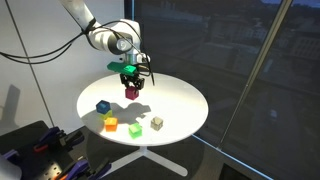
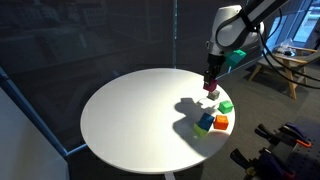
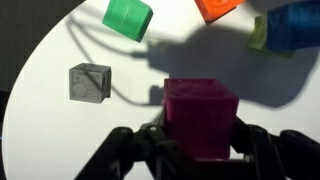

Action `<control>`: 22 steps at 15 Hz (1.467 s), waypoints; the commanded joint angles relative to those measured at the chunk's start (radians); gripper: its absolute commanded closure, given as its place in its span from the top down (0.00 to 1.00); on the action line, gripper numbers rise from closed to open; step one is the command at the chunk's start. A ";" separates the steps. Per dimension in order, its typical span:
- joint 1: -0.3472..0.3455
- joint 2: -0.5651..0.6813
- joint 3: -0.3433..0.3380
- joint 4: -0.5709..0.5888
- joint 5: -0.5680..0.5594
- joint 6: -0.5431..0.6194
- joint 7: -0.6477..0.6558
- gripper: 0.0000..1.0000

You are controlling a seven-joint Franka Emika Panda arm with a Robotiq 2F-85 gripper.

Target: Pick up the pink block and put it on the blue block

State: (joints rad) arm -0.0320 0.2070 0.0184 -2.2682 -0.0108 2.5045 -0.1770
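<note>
The pick looks done: the hand (image 1: 131,84) is clamped on the pink block (image 3: 200,112) and seems to hold it well clear of the desk (image 2: 120,120). The placing is left. The blue block (image 2: 205,122) sits on the yellow-green block, its top bare, beside the orange block (image 2: 221,123) and near the green block (image 2: 226,105). No containers show.

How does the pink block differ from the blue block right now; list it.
The pink block is magenta; the blue block is dark blue. The pink block is clamped in the end effector; the blue block sits free on the yellow-green block. Both are small cubes of similar size.
</note>
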 commanded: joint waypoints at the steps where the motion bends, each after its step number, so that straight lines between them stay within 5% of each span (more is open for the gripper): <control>1: 0.001 -0.087 0.009 -0.069 0.003 -0.045 -0.052 0.28; 9: 0.017 -0.136 0.007 -0.108 0.005 -0.111 -0.093 0.28; 10: 0.020 -0.101 0.006 -0.090 0.000 -0.088 -0.067 0.53; 20: 0.020 -0.102 0.006 -0.092 0.000 -0.091 -0.069 0.53; 21: 0.020 -0.108 0.005 -0.097 -0.004 -0.085 -0.069 0.28; 22: 0.021 -0.113 0.005 -0.100 -0.005 -0.083 -0.067 0.28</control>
State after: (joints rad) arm -0.0150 0.1054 0.0266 -2.3612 -0.0108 2.4158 -0.2460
